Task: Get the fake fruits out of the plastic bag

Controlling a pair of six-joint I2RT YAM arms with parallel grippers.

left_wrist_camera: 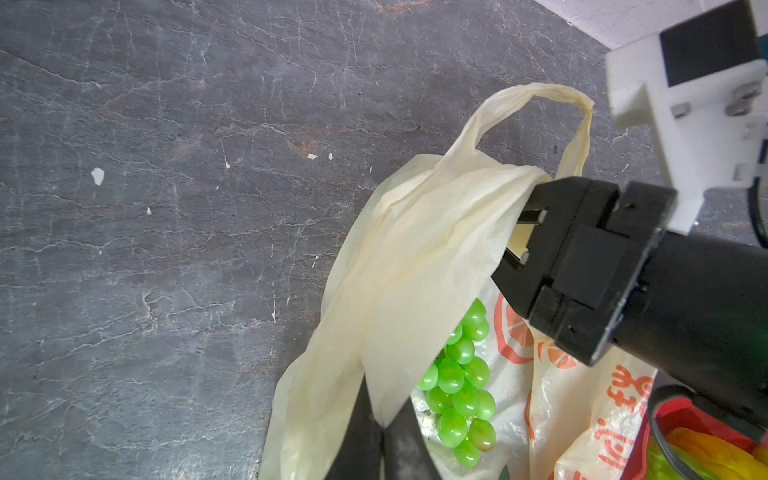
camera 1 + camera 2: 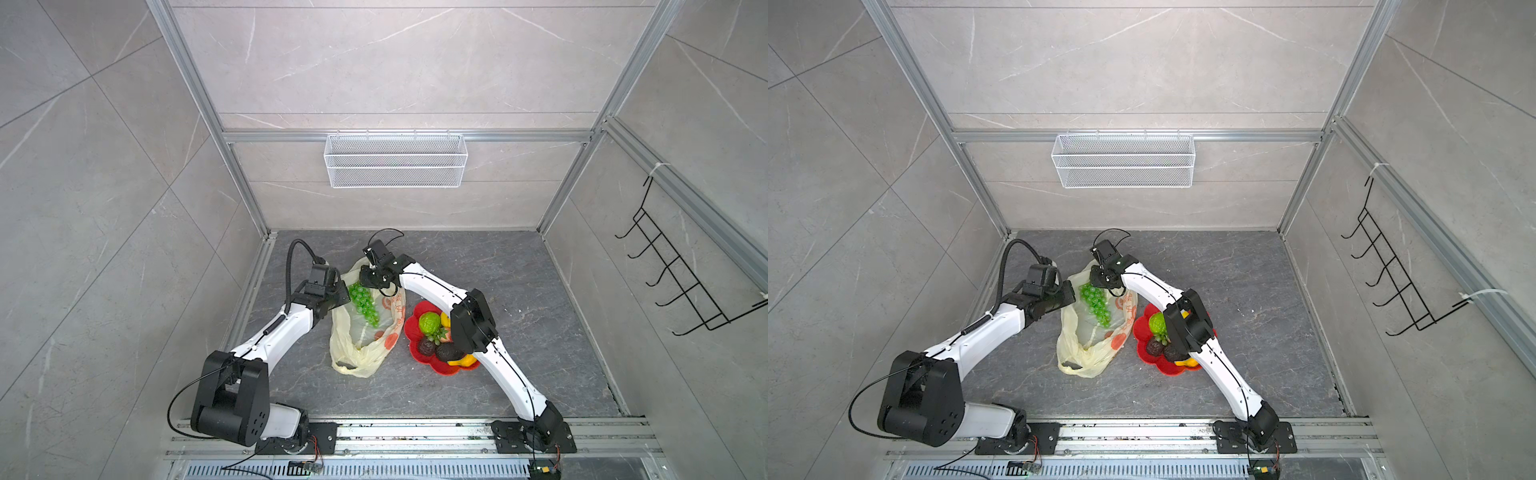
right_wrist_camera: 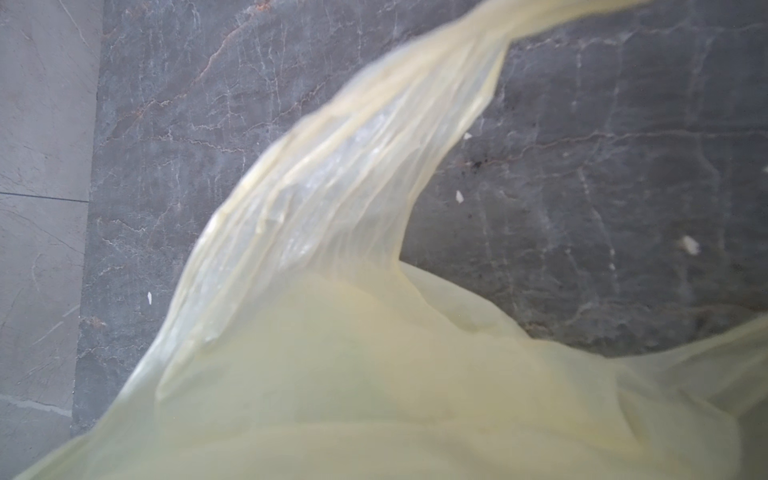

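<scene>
The cream plastic bag [image 2: 361, 347] [image 2: 1088, 351] lies on the dark slab with its mouth toward the back wall. A green grape bunch [image 2: 365, 305] [image 1: 461, 386] shows inside the mouth. My left gripper [image 2: 345, 291] [image 1: 382, 432] is shut on the bag's near rim and holds it up. My right gripper [image 2: 368, 280] [image 1: 515, 241] reaches into the mouth just above the grapes, with the far rim draped over it. In the right wrist view the bag [image 3: 374, 374] hides its jaws. Other fake fruits lie on the red plate [image 2: 415, 328]: a lime-green fruit [image 2: 429, 323], avocados [image 2: 446, 352] and a banana [image 2: 461, 362].
A white wire basket [image 2: 395, 160] hangs on the back wall and a black hook rack [image 2: 681, 270] on the right wall. Aluminium posts frame the slab. My right forearm crosses over the plate's right side. A dark shape [image 2: 347, 366] shows through the bag's bottom.
</scene>
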